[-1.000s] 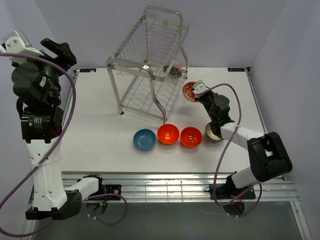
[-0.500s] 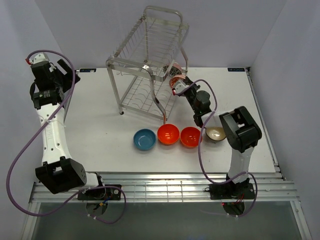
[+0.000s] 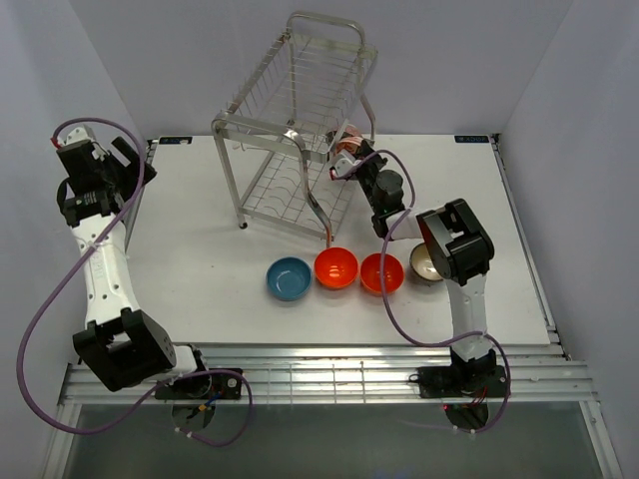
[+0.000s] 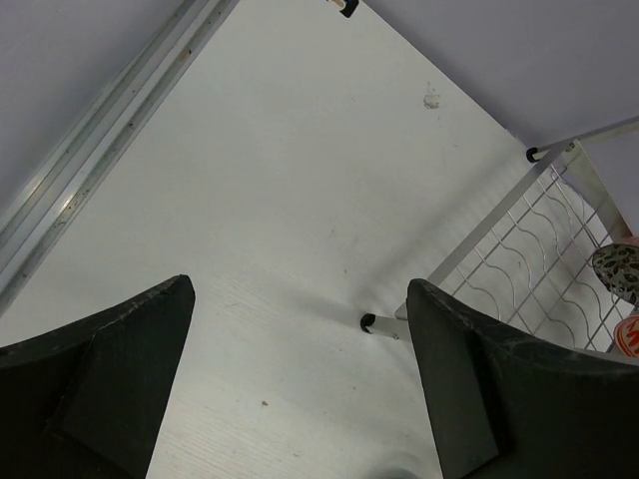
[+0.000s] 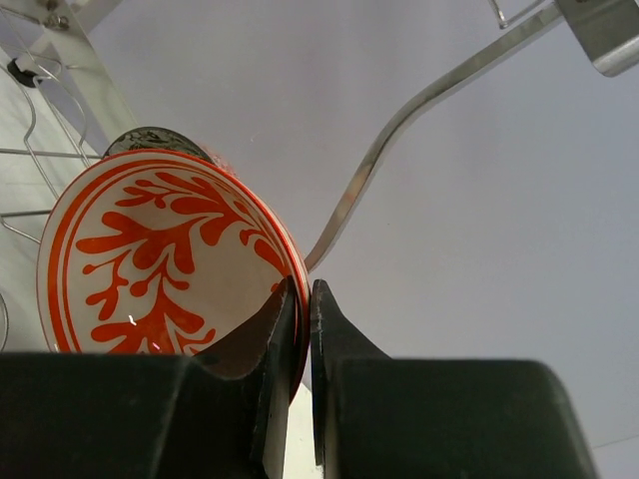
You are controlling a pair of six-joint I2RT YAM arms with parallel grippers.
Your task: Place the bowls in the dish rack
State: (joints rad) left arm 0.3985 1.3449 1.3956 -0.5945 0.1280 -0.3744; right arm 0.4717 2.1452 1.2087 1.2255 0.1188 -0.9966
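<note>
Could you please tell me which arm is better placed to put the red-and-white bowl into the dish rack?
Right. The right gripper is shut on the rim of the red-and-white bowl, close beside the dish rack. The left gripper hangs open and empty over the table, at its left edge.

- The worktop (image 3: 190, 249) left of the dish rack (image 3: 229, 170) is bare, a wide lane below the left gripper (image 4: 298, 294), whose jaws are spread wide.
- The blue bowl (image 3: 290, 278), two orange bowls (image 3: 336, 267) (image 3: 381, 273) and the beige bowl (image 3: 427, 263) form a row that bars the rack's near side. One rack leg stands just behind the row.
- The right gripper (image 5: 303, 289), pinching the red-and-white bowl (image 5: 150, 259), fills the rack's right side. The grey patterned bowl (image 5: 150, 140) sits just behind, and a curved rack bar (image 5: 399, 130) is close beside the rim.
</note>
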